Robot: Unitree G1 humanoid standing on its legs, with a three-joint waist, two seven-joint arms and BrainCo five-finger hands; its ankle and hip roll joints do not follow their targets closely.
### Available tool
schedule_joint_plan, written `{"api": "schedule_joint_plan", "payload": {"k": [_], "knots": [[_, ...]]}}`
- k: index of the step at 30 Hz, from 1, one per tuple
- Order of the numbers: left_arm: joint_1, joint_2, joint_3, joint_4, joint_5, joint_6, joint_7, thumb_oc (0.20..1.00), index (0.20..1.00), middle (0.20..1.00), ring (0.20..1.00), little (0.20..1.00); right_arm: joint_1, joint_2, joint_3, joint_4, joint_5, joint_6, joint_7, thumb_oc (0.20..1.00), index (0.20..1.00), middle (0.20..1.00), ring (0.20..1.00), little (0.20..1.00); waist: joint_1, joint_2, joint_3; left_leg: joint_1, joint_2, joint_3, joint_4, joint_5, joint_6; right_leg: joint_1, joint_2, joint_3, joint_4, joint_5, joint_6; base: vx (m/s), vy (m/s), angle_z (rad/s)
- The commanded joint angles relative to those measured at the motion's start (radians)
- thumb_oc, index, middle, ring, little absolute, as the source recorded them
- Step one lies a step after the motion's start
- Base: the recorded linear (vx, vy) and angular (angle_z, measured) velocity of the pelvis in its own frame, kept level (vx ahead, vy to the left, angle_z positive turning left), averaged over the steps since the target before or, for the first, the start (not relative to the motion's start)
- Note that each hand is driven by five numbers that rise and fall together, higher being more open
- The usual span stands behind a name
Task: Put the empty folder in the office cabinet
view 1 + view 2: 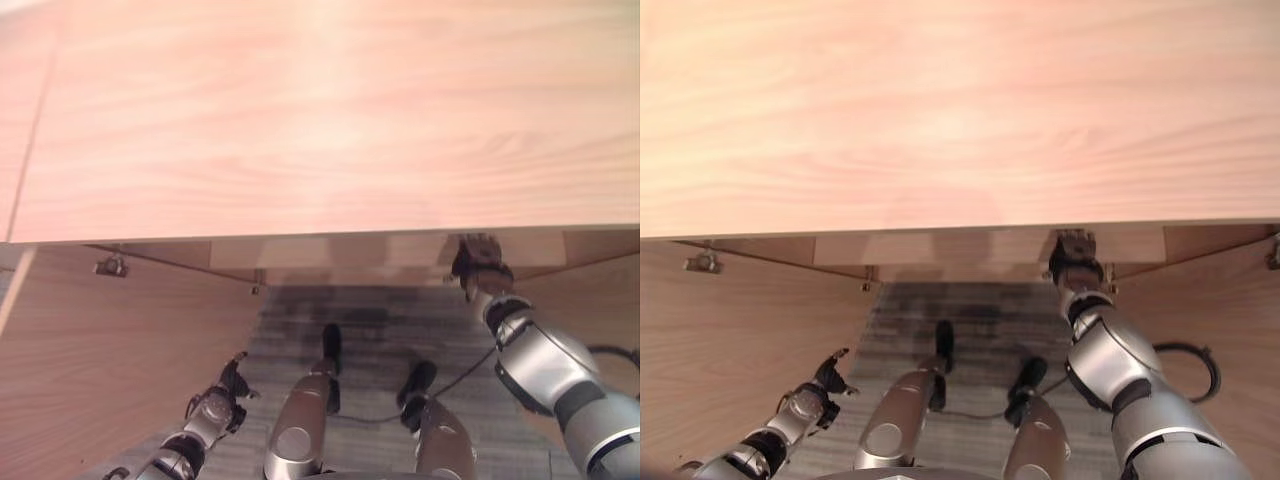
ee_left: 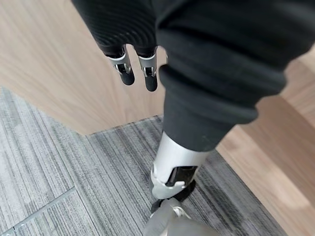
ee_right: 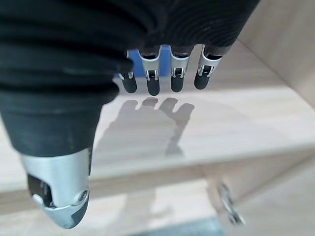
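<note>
From the left eye view, a pale wooden cabinet [image 1: 330,120] filled the upper part, its top seen from above and both doors swung open toward the robot, the left door [image 1: 110,360] broad and plain with a small metal hinge [image 1: 110,266] near its upper edge. Grey carpet [image 1: 380,330] lay between the doors. The right hand [image 1: 480,262] reached under the cabinet's top edge into the opening; the left hand [image 1: 222,398] hung low beside the left door, apart from it.

The right eye view gave the same scene, with the right door [image 1: 1210,300] at the far side.

In the left wrist view, the left hand's fingers [image 2: 126,66] pointed straight down, loose and holding nothing, above the carpet and the door's lower corner.

In the right wrist view, the right hand's fingers [image 3: 177,73] stretched straight and relaxed over a bare wooden shelf [image 3: 221,123], not touching it. A small patch of blue [image 3: 165,54] showed just behind the fingers; whether that was the folder could not be told.
</note>
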Motion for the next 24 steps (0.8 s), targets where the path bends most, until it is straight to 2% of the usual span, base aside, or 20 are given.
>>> {"api": "schedule_joint_plan", "payload": {"k": [1, 3, 5, 7, 8, 9, 10, 13, 16, 21, 22, 24], "knots": [[0.043, -0.005, -0.007, 0.045, 0.067, 0.008, -0.030, 1.000, 1.000, 1.000, 1.000, 1.000, 0.044, 0.006, -0.008, 0.046, -0.006, -0.027, 0.022, 1.000, 1.000, 1.000, 1.000, 1.000, 0.001, -0.067, -0.024, -0.004, 0.021, -0.016, 0.088, -0.078, -0.055, 0.125, 0.058, 0.002, -0.286, 0.101, 0.071, 0.07, -0.074, -0.07], [0.036, -0.013, 0.014, 0.071, 0.076, 0.016, -0.038, 1.000, 1.000, 1.000, 1.000, 1.000, 0.130, 0.022, -0.041, 0.034, 0.016, -0.042, 0.040, 1.000, 1.000, 1.000, 1.000, 1.000, -0.017, -0.080, -0.029, 0.019, 0.031, -0.038, 0.164, -0.138, -0.047, 0.167, 0.073, 0.029, -0.287, 0.088, 0.061, 0.06, -0.006, -0.10], [0.022, -0.033, 0.040, 0.115, 0.082, 0.026, -0.038, 1.000, 1.000, 1.000, 1.000, 1.000, 0.206, 0.046, -0.084, 0.026, 0.046, -0.046, 0.050, 1.000, 1.000, 1.000, 1.000, 1.000, -0.028, -0.098, -0.046, 0.046, 0.013, -0.088, 0.251, -0.215, -0.037, 0.208, 0.080, 0.059, -0.288, 0.078, 0.055, 0.05, 0.097, -0.21], [0.015, -0.064, 0.043, 0.153, 0.081, 0.031, -0.035, 1.000, 1.000, 1.000, 1.000, 1.000, 0.275, 0.072, -0.134, 0.019, 0.093, -0.044, 0.046, 1.000, 1.000, 1.000, 1.000, 1.000, -0.048, -0.117, -0.062, 0.082, -0.027, -0.157, 0.289, -0.227, -0.022, 0.228, 0.078, 0.079, -0.281, 0.086, 0.049, 0.00, 0.120, -0.58], [0.016, -0.064, 0.042, 0.153, 0.081, 0.031, -0.035, 1.000, 1.000, 1.000, 1.000, 1.000, 0.276, 0.072, -0.134, 0.018, 0.093, -0.044, 0.046, 1.000, 1.000, 1.000, 1.000, 1.000, -0.047, -0.117, -0.061, 0.083, -0.027, -0.157, 0.290, -0.228, -0.022, 0.230, 0.078, 0.079, -0.282, 0.086, 0.049, 0.12, 0.122, -0.54], [0.008, -0.092, 0.047, 0.191, 0.088, 0.042, -0.028, 1.000, 1.000, 1.000, 1.000, 1.000, 0.361, 0.106, -0.182, 0.005, 0.137, -0.048, 0.047, 1.000, 1.000, 1.000, 1.000, 1.000, -0.077, -0.123, -0.099, 0.149, -0.041, -0.204, 0.240, -0.262, -0.014, 0.253, 0.095, 0.102, -0.279, 0.081, 0.055, 0.08, 0.092, -0.34], [0.009, -0.093, 0.047, 0.192, 0.088, 0.042, -0.028, 1.000, 1.000, 1.000, 1.000, 1.000, 0.362, 0.105, -0.182, 0.005, 0.137, -0.048, 0.047, 1.000, 1.000, 1.000, 1.000, 1.000, -0.076, -0.123, -0.098, 0.152, -0.041, -0.204, 0.237, -0.261, -0.014, 0.255, 0.095, 0.102, -0.279, 0.081, 0.055, 0.10, 0.152, -0.21], [-0.006, -0.130, 0.062, 0.246, 0.102, 0.054, -0.027, 1.000, 1.000, 1.000, 1.000, 1.000, 0.485, 0.131, -0.277, -0.016, 0.221, -0.058, 0.034, 1.000, 1.000, 1.000, 1.000, 1.000, -0.151, -0.130, -0.177, 0.247, -0.048, -0.184, 0.086, -0.253, -0.011, 0.253, 0.089, 0.132, -0.277, 0.096, 0.070, 0.05, 0.218, -0.33], [-0.002, -0.137, 0.074, 0.276, 0.129, 0.058, -0.028, 1.000, 1.000, 1.000, 1.000, 1.000, 0.619, 0.140, -0.371, -0.021, 0.315, -0.072, 0.039, 1.000, 1.000, 1.000, 1.000, 1.000, -0.202, -0.130, -0.237, 0.326, -0.075, -0.135, -0.035, -0.227, 0.002, 0.248, 0.071, 0.177, -0.281, 0.126, 0.089, 0.02, 0.324, -0.58], [0.021, -0.140, 0.128, 0.304, 0.093, 0.063, -0.033, 1.000, 1.000, 1.000, 1.000, 1.000, 0.712, 0.160, -0.511, -0.031, 0.459, -0.095, 0.020, 1.000, 1.000, 1.000, 1.000, 1.000, -0.246, -0.123, -0.255, 0.384, -0.111, -0.083, -0.134, -0.197, 0.024, 0.212, 0.056, 0.229, -0.276, 0.177, 0.114, -0.10, 0.210, -0.68], [0.035, -0.148, 0.139, 0.321, 0.100, 0.064, -0.037, 1.000, 1.000, 1.000, 1.000, 1.000, 0.748, 0.179, -0.545, -0.033, 0.496, -0.106, 0.016, 1.000, 1.000, 1.000, 1.000, 1.000, -0.269, -0.121, -0.250, 0.390, -0.127, -0.062, -0.150, -0.191, 0.036, 0.189, 0.048, 0.252, -0.273, 0.198, 0.125, -0.12, 0.191, -0.45], [0.042, -0.153, 0.142, 0.330, 0.105, 0.063, -0.039, 1.000, 1.000, 1.000, 1.000, 1.000, 0.763, 0.188, -0.556, -0.034, 0.509, -0.110, 0.016, 1.000, 1.000, 1.000, 1.000, 1.000, -0.280, -0.122, -0.248, 0.391, -0.133, -0.048, -0.153, -0.191, 0.039, 0.178, 0.044, 0.263, -0.270, 0.207, 0.130, -0.10, 0.140, -0.39]]}}
